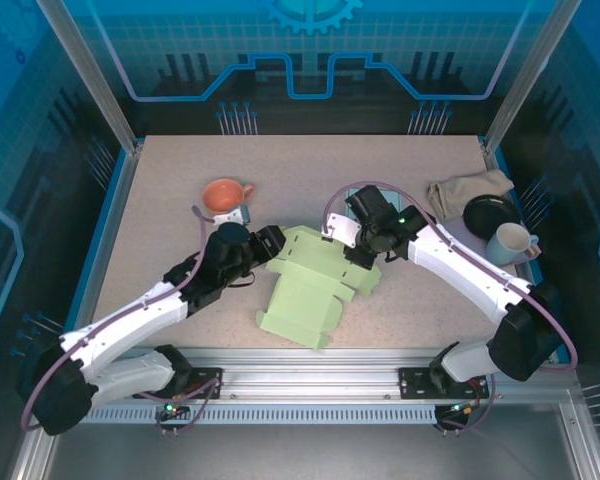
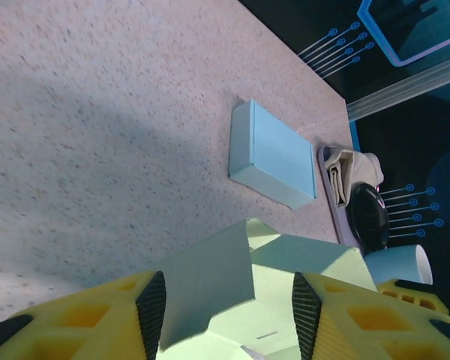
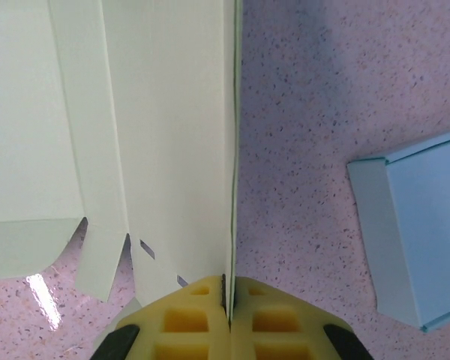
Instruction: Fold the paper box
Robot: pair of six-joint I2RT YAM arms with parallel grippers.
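Right pincer (image 3: 229, 291), shut on an edge of the green paper box (image 1: 302, 300) lying mid-counter, could drag or tear it, because the left pincer (image 2: 226, 304), half open astride a raised flap (image 2: 210, 274), grips nothing and that flap may spring flat.

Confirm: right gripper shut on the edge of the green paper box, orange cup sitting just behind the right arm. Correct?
Not quite. The orange cup sits just behind the left arm, not the right; the top external view shows it. The rest holds: the right gripper is shut on the edge of the green paper box.
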